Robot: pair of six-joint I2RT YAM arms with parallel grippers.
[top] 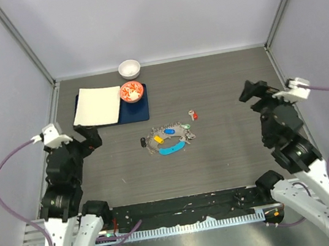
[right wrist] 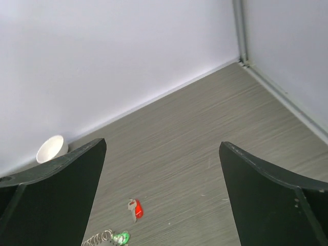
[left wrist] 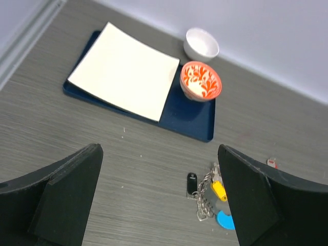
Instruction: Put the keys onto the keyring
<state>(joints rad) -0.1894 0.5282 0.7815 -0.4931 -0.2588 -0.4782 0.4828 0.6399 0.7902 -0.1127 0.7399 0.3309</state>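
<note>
Black left gripper (left wrist: 159,152): jaws wide apart, nothing held | right gripper (right wrist: 161,146): also wide apart, empty | keyring (top: 168,140): flat on table (top: 236,149), between the arms | dark key (top: 143,141): just beside its left end | red key (top: 194,115): near, behind its right end, not touching

The flat desk (top: 229,144) is dark grey with a fine streaked wood-grain pattern. The walls (top: 154,13) around it are pale lilac-white. The rectangular plastic tray (top: 137,111) is navy blue, and the square plate (top: 97,106) on it is plain cream. The small round patterned bowl (top: 131,91) shows orange-red leafy swirls on white; the round ceramic bowl (top: 129,69) is plain white. The bunch of metal keys on a thin ring (top: 170,137) is silver, with a curved light-blue strip (top: 172,149), a yellow tag (top: 158,139), a green tag (top: 185,126) and a deeper blue tag (top: 169,131). One tiny loose key (top: 194,115) has a red cap; the other tiny key (top: 143,141) has a very dark one. The left pincer (left wrist: 159,197) and right pincer (right wrist: 161,195) are matt black. The looping cables (top: 2,178) are purple.
</note>
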